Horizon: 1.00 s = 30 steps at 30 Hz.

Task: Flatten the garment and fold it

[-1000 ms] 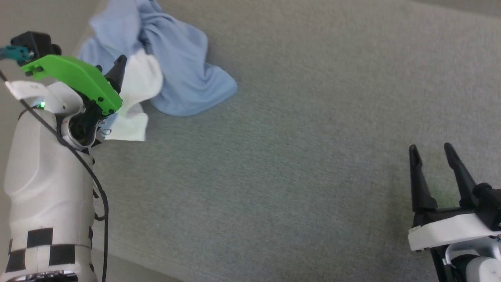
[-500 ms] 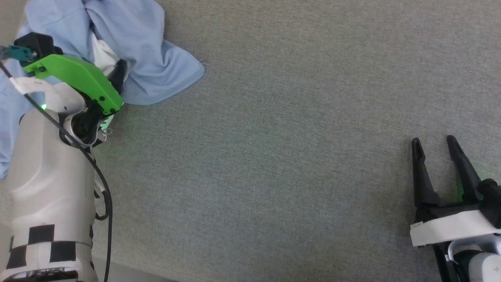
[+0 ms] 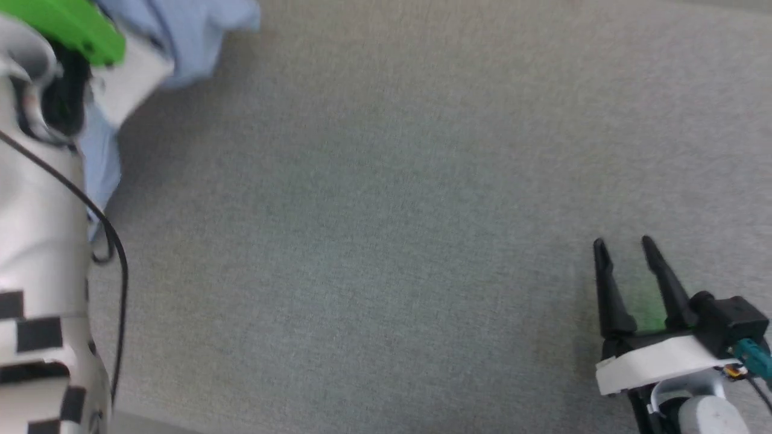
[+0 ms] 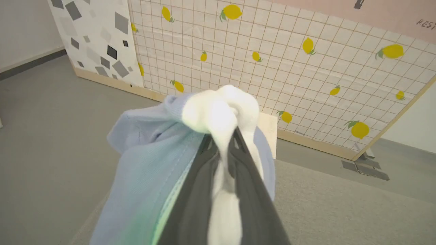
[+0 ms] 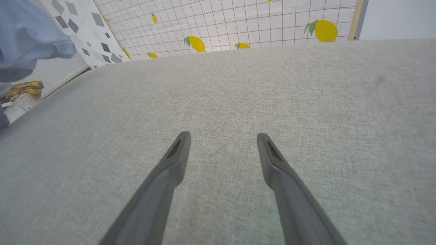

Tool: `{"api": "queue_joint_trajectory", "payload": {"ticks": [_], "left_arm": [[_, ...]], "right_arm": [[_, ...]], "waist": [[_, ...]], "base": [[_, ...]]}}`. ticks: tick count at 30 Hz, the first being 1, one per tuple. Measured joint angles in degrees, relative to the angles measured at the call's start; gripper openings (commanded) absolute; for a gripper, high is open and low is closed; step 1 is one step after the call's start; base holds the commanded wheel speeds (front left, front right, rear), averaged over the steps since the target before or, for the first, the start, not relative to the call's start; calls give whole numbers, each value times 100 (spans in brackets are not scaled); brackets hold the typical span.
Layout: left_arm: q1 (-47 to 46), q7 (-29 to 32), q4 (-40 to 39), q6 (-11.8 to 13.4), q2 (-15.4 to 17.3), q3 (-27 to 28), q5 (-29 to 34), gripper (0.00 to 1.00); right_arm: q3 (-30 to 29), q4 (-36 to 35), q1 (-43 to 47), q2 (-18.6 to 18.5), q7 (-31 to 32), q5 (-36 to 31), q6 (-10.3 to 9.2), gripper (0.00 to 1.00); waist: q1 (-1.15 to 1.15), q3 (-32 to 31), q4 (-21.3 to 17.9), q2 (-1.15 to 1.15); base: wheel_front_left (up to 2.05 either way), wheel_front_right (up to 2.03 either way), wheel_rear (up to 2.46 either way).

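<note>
In the head view the garment [image 3: 199, 36] is looking blurry. The top edge is cutting it off, and the left arm [image 3: 36, 199] is hiding part of it. In the left wrist view, it is covering the tips of the left gripper [image 4: 223, 144].

Text [image 4: 425, 23]: "REST", dark slanted capitals, running off the frame edge
On: pink panel [image 4: 340, 10], 2 o'clock in left wrist view
Legibility: small and blurry, a shaky read
</note>
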Motion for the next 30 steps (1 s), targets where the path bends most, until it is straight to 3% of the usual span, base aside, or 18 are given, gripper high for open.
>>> {"api": "queue_joint_trajectory", "payload": {"ticks": [6,15,23,30], "left_arm": [[-787,466,-489,-192,-111,-501,-92,0],[-848,1118,-854,-266,-926,-1380,-657,0],[1053,1290,-784,-271,-1281,-2675,-1109,0],[2744,1568,-40,-247,-1367,-3460,-1281,0]], "right_arm": [[160,548,-1,1,-281,280,0,100],[80,990,-9,-2,-495,532,0,100],[-2,1145,52,-3,-533,554,0,100],[-32,1156,130,-3,-548,555,0,100]], "waist": [[0,-571,-216,0],[0,-1145,-906,0],[0,-1431,-1425,0],[-1,-1613,-1670,0]], "base": [[0,0,0],[0,0,0],[0,0,0],[0,0,0]]}}
